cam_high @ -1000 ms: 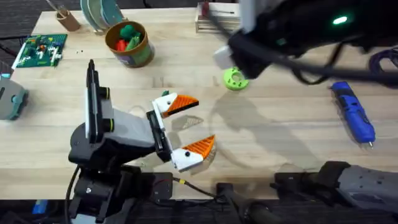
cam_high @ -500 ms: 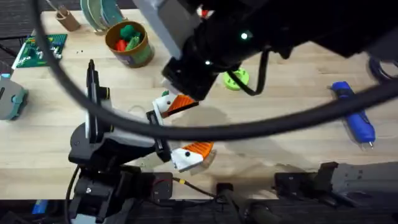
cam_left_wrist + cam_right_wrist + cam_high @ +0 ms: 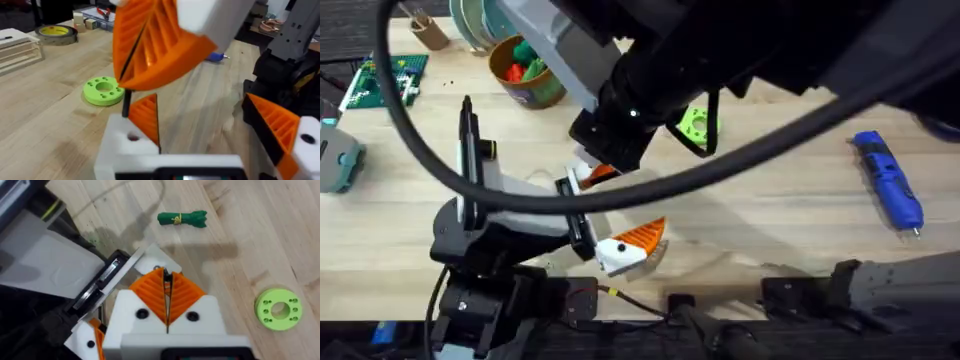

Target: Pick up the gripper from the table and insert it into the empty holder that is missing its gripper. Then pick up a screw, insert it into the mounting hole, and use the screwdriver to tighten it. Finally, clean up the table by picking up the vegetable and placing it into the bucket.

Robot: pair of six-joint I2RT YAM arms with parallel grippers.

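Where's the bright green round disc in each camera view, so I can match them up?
Overhead: green disc on the table, right of the can, at the dark arm's edge.
Left wrist: on the table beyond the right pincer, before the tape roll.
Right wrist: beside the right pincer, apart from the toy vegetable.
Shared landmark: that pincer's orange pads.

No words, numbers or brand marks can be read anywhere. The tin's label is too blurred to make out.
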